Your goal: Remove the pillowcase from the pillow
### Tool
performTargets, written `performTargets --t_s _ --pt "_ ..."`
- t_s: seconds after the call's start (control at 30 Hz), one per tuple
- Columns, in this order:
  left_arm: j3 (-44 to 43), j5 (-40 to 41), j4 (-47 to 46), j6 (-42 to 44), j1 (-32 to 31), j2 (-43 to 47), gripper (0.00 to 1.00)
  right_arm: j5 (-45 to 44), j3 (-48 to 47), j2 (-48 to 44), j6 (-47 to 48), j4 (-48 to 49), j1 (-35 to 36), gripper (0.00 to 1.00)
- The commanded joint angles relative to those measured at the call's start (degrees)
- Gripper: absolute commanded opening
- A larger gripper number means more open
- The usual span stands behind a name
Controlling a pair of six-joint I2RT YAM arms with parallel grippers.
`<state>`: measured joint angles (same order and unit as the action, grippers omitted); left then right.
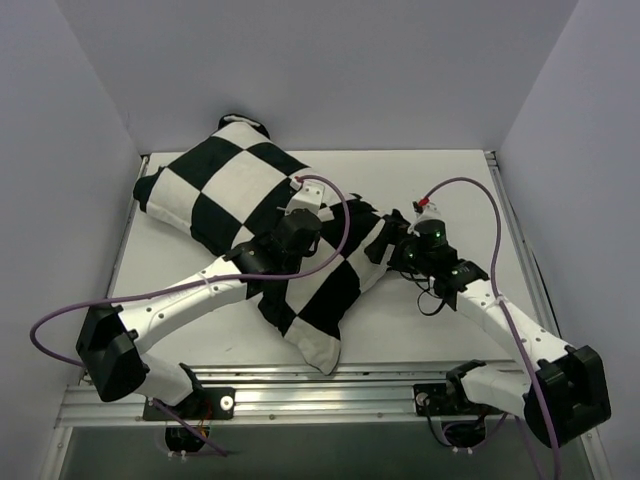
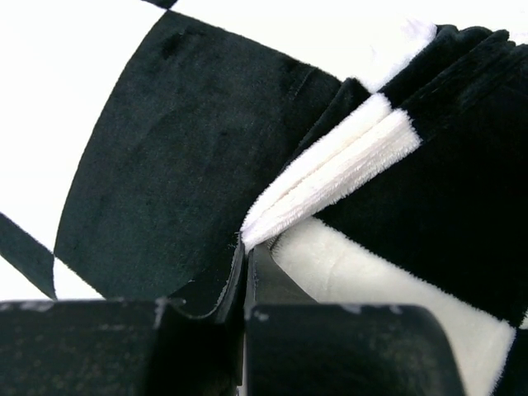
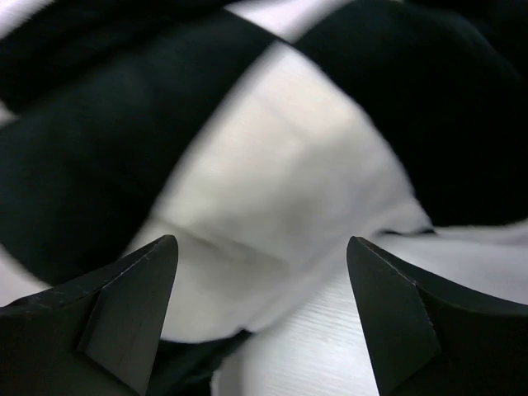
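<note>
The black and white checkered pillowcase (image 1: pixel 235 195) lies across the table from the far left corner to the near middle, plump at its far end. The plain white pillow is hidden inside it. My left gripper (image 1: pixel 305 222) is raised well above the table at the middle of the pillowcase. In the left wrist view it (image 2: pixel 245 246) is shut on a thin fold of the pillowcase (image 2: pixel 330 173). My right gripper (image 1: pixel 385 243) is at the cloth's right edge. In the right wrist view it (image 3: pixel 260 264) is open and empty, well above the table, with the pillowcase (image 3: pixel 272 165) just ahead of the fingertips.
The white table (image 1: pixel 440 320) is bare to the right of the cloth. Grey walls close in the left, the back and the right. An aluminium rail (image 1: pixel 350 385) runs along the near edge. Purple cables (image 1: pixel 470 185) loop over both arms.
</note>
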<state>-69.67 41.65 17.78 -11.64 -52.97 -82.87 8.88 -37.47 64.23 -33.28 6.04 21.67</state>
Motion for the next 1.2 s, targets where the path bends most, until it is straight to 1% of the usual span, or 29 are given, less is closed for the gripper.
performTargets --t_s 0.0,0.03,0.2,0.33,0.4,0.5,0.57,0.6,0.63,0.67,0.7,0.73,0.87,0.93,0.97,1.0,1.07,1.1,1.17 --pt "1.11 -1.04 0.76 -3.21 1.20 2.45 0.02 -7.45 -9.62 -1.56 1.46 -5.25 5.65 0.79" --pt "1.29 -1.48 0.68 -3.48 1.29 2.45 0.02 -8.44 -11.29 -0.69 1.37 -5.69 8.10 0.79" --pt "2.17 -2.27 0.50 -5.41 1.73 3.06 0.02 -8.71 -19.02 4.76 -0.12 -4.46 11.98 0.79" --pt "3.22 -2.89 0.24 -6.99 2.78 3.86 0.02 -13.88 -22.19 11.25 -0.65 -3.76 16.46 0.79" --pt "3.75 -3.06 -0.11 -7.52 3.22 4.38 0.02 -14.94 -22.90 15.03 -1.09 -3.76 18.22 0.79" --pt "4.72 -3.15 -0.29 -8.66 4.19 4.82 0.02 -16.53 -22.30 17.86 -1.35 -3.76 19.54 0.76" --pt "5.42 -3.24 -0.29 -9.27 4.80 4.82 0.02 -17.76 -21.16 20.14 -1.18 -4.63 19.99 0.63" --pt "5.68 -3.07 -0.20 -9.63 5.07 4.82 0.02 -18.98 -20.80 20.76 -1.09 -5.25 20.08 0.55" --pt "5.95 -2.63 -0.12 -10.07 5.33 4.82 0.02 -19.86 -20.36 21.63 -1.18 -5.77 20.08 0.28" --pt "6.56 -2.36 0.32 -11.29 5.94 4.82 0.02 -20.74 -18.88 21.64 -1.18 -5.78 19.99 0.15" --pt "6.82 -2.10 0.67 -12.00 6.38 4.82 0.02 -22.40 -17.91 20.95 -1.26 -7.43 19.81 0.06" --pt "7.09 -1.58 1.02 -12.87 6.82 4.82 0.02 -22.94 -16.94 20.24 -1.44 -7.97 19.47 0.00" --pt "9.28 -1.75 1.82 -15.43 9.28 4.82 0.02 -22.77 -10.18 14.19 -3.19 -8.50 16.22 0.00" --pt "10.34 -1.83 2.08 -16.48 10.08 4.82 0.02 -20.59 -4.82 9.27 -3.90 -8.51 13.85 0.00" --pt "10.52 -2.27 2.34 -16.66 10.34 4.82 0.02 -19.79 -3.06 7.68 -4.34 -8.59 11.05 0.00" --pt "10.78 -2.53 2.35 -16.84 10.43 5.08 0.02 -19.17 0.09 4.97 -4.60 -8.85 9.72 0.00" --pt "11.48 -2.62 2.61 -17.36 10.61 5.44 0.02 -17.94 2.74 2.15 -5.83 -10.34 6.04 0.00" --pt "11.75 -2.02 2.78 -17.54 10.87 5.70 0.02 -17.33 5.45 -1.09 -6.36 -10.61 4.88 0.00" --pt "11.92 -1.57 4.44 -18.76 11.31 5.88 0.02 -15.14 8.11 -4.18 -7.59 -11.40 2.60 0.00"
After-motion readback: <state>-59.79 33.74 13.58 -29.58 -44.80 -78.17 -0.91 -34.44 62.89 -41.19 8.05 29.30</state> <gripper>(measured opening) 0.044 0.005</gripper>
